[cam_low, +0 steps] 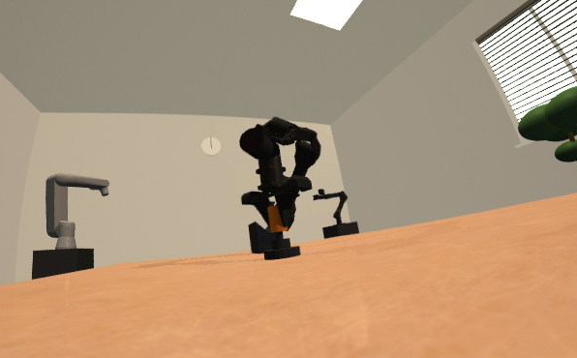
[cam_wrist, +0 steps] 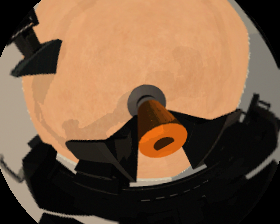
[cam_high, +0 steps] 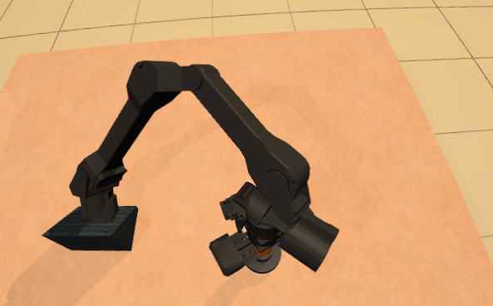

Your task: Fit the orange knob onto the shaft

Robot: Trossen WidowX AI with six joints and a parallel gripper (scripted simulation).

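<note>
The orange knob (cam_high: 264, 251) (cam_low: 275, 218) (cam_wrist: 156, 120) is held between the fingers of my gripper, which is shut on it. Its top face shows a dark D-shaped hole in the wrist view. The dark round pedestal (cam_high: 275, 262) (cam_low: 282, 253) (cam_wrist: 134, 101) stands right below the knob. In the exterior view a short dark upright part (cam_low: 280, 237) shows between the knob's lower end and the pedestal's base, so the knob sits above the base, looking slightly tilted. The shaft's flat side is hidden, and how far the shaft is inside the knob cannot be told.
The arm's own base block (cam_high: 120, 236) (cam_wrist: 43, 60) stands at the left of the table top (cam_high: 347, 124). A grey arm (cam_low: 63, 203) and a small dark arm (cam_low: 340, 208) stand in the background, with a plant (cam_low: 573, 113) at the right.
</note>
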